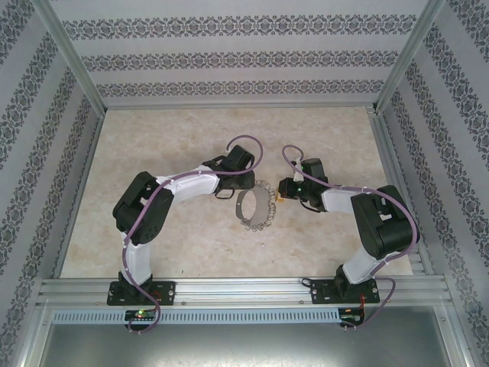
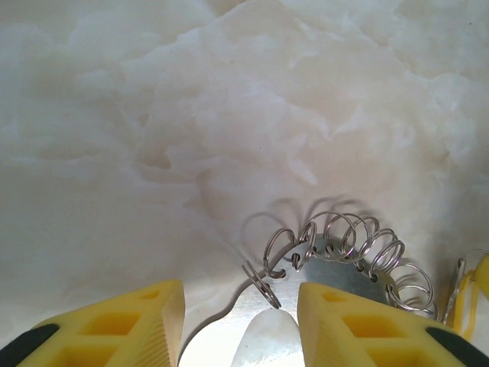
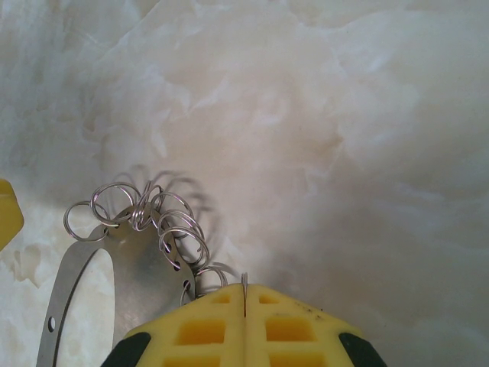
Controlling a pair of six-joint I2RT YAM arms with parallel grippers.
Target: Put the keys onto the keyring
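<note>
Left gripper (image 2: 241, 321): fingers spread wide, the keyring's flat rim lying between them; at the ring's 10 o'clock in the top view.
Right gripper (image 3: 244, 306): pressed together, pinching the key (image 3: 244, 284), of which a thin silver edge shows; at the ring's 3 o'clock.
Keyring (image 1: 256, 205): flat on the table (image 1: 176, 245), fringed with small silver loops (image 3: 164, 214).

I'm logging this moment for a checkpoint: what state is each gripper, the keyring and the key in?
Keyring: between both grippers, rim fringed with small split rings.
Left gripper: open, fingers astride that rim.
Right gripper: shut on a thin metal edge, likely the key.
Key: pinched, almost hidden, not yet on the hoop.
</note>
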